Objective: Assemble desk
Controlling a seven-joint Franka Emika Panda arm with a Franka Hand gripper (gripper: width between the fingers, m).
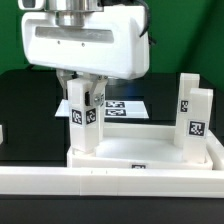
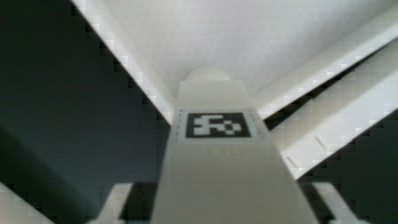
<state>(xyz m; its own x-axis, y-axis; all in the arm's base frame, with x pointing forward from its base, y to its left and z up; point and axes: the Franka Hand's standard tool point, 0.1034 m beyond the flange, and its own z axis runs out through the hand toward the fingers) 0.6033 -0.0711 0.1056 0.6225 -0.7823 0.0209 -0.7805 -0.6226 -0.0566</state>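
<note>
The white tabletop (image 1: pixel 140 150) lies with its raised rim up. A white tagged leg (image 1: pixel 193 120) stands upright at its corner on the exterior view's right. My gripper (image 1: pixel 85 97) comes down from above and is shut on a second white tagged leg (image 1: pixel 85 125), which stands upright at the corner on the exterior view's left. In the wrist view this leg (image 2: pixel 222 150) fills the middle with its tag facing the camera. My fingers (image 2: pixel 121 200) sit close on either side of it. The tabletop (image 2: pixel 267 40) lies beyond. The leg's foot shows just above the rim.
The marker board (image 1: pixel 127 106) lies flat on the black table behind the tabletop. A long white border rail (image 1: pixel 110 185) runs across the front, right against the tabletop's near rim. A small white part (image 1: pixel 2 131) shows at the exterior view's left edge.
</note>
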